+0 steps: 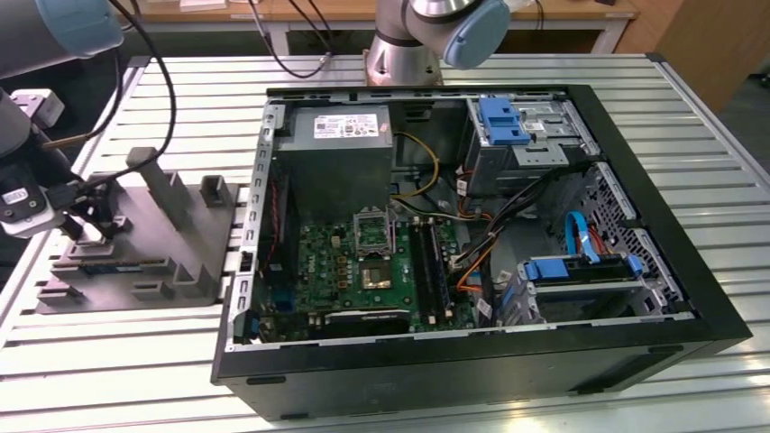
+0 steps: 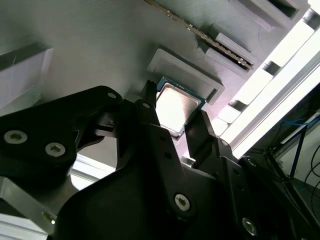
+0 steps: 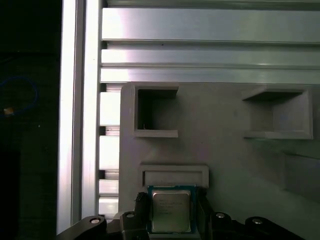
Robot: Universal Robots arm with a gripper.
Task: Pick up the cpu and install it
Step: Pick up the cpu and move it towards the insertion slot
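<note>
The exterior view looks down at a steep slant from some way off, taking in the slatted aluminium table point(image 1: 722, 117), the open black computer case point(image 1: 673, 347) and, at the exterior view's left, the grey moulded fixture block point(image 1: 180, 234) beneath the black gripper point(image 1: 96, 230). Both wrist views hang close over that block: the first wrist view faces squarely down on its surface, while the second wrist view peers at a slant past the gripper's own dark linkage. They share the small square silvery-topped cpu point(image 3: 171, 211) point(image 2: 175, 107) and the shallow raised grey frame point(image 3: 175, 175) just beside it.
</note>
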